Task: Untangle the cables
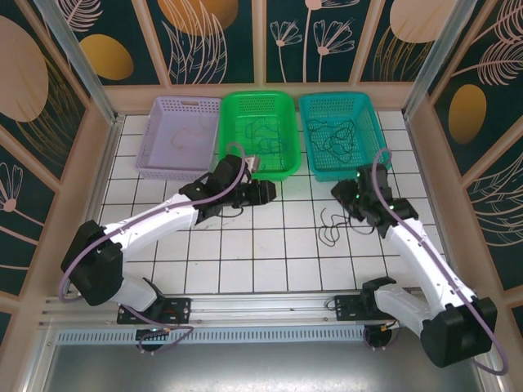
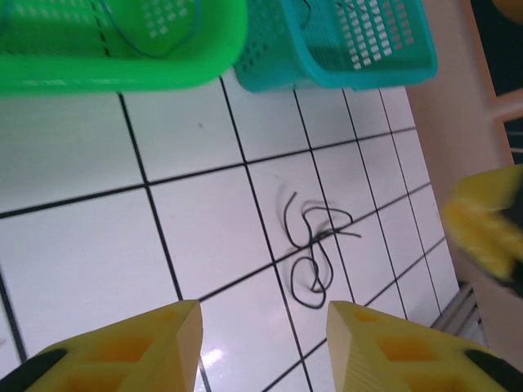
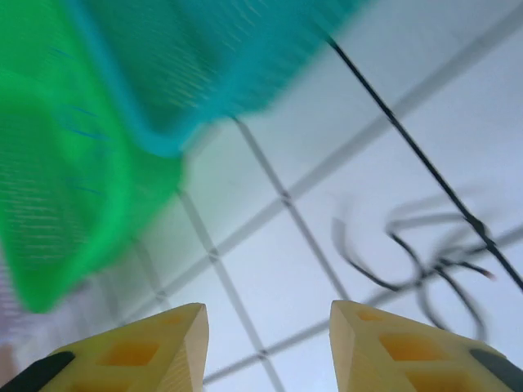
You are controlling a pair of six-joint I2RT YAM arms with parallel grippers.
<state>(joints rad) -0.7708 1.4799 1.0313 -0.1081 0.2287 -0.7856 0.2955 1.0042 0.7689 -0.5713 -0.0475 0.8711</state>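
A tangle of thin black cables (image 1: 331, 226) lies on the white tiled table, in front of the teal basket. It shows ahead of the left fingers as loops (image 2: 315, 249), and blurred at the right in the right wrist view (image 3: 433, 257). My left gripper (image 1: 263, 192) (image 2: 261, 309) hovers near the green basket's front, open, with nothing between its yellow fingers. My right gripper (image 1: 347, 198) (image 3: 268, 308) hangs just up and right of the tangle, open and empty. More thin cables lie inside the baskets.
Three baskets stand in a row at the back: purple (image 1: 162, 135), green (image 1: 282, 167) (image 2: 122, 73) and teal (image 1: 372, 139) (image 2: 343, 73). The right gripper's yellow finger (image 2: 486, 229) shows at the left wrist view's right edge. Wooden walls border the table.
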